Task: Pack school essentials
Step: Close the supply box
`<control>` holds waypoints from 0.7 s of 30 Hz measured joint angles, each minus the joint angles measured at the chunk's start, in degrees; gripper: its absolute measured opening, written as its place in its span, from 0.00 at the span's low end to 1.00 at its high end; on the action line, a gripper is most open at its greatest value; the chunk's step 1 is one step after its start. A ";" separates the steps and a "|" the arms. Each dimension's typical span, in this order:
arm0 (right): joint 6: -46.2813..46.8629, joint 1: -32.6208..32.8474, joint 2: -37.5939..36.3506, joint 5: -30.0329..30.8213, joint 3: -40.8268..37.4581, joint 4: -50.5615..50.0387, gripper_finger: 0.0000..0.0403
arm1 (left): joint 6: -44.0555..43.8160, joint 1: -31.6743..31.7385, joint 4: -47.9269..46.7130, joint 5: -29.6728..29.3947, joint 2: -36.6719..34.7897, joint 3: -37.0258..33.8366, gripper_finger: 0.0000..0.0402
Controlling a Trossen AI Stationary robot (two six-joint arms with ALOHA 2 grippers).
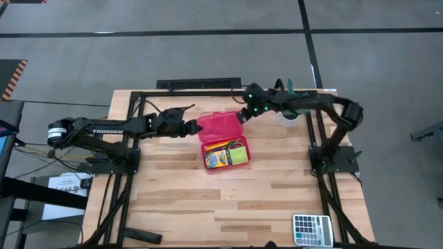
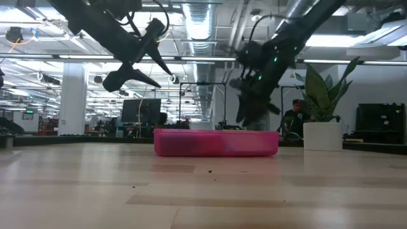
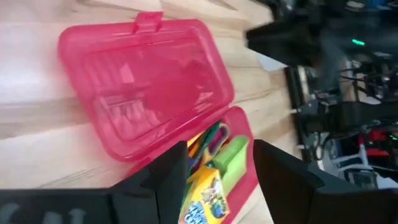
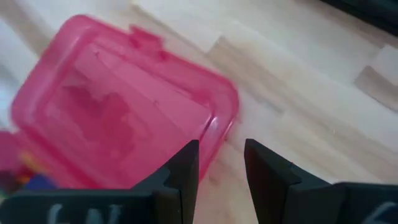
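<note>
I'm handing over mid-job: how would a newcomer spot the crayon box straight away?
Find the pink pencil case lying open near the table's far middle, between the two arms. In its filled lower half, the crayon box lies on the left-arm side. It is yellow with printed pictures; the sticky-note pad beside it is plain lime.

- The left end effector [image 1: 192, 126] reaches in from the left, raised above the worktop, fingers apart.
- The right end effector [image 1: 243, 117] reaches in from the right, angled downward, fingers parted.
</note>
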 joint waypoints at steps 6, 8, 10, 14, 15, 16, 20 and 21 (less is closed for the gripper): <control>0.04 -2.80 7.74 -4.77 1.63 1.17 0.33 | -0.53 -3.82 1.13 2.78 1.62 0.00 0.36; -0.31 -2.98 9.43 -6.09 2.12 1.58 0.33 | -1.42 -5.94 1.47 2.30 3.01 0.00 0.32; -0.40 -2.96 10.60 -6.27 2.69 2.13 0.33 | -2.26 -7.85 2.52 1.36 4.84 0.02 0.26; -0.43 -2.98 12.69 -6.25 3.47 1.66 0.32 | -3.28 -11.53 6.69 -0.29 9.71 0.02 0.14; -0.43 -2.98 12.97 -6.25 3.62 1.63 0.32 | -3.27 -12.26 8.71 -0.05 11.36 0.03 0.11; -0.43 -2.98 13.21 -6.25 3.73 2.05 0.31 | -3.29 -12.83 9.65 0.30 12.87 0.07 0.07; -0.43 -2.98 13.37 -6.25 3.74 1.51 0.26 | -6.05 -14.96 12.62 1.54 18.46 0.04 0.01; -0.43 -2.97 13.37 -6.25 3.74 1.54 0.24 | -6.76 -15.47 13.30 2.02 19.72 0.04 0.02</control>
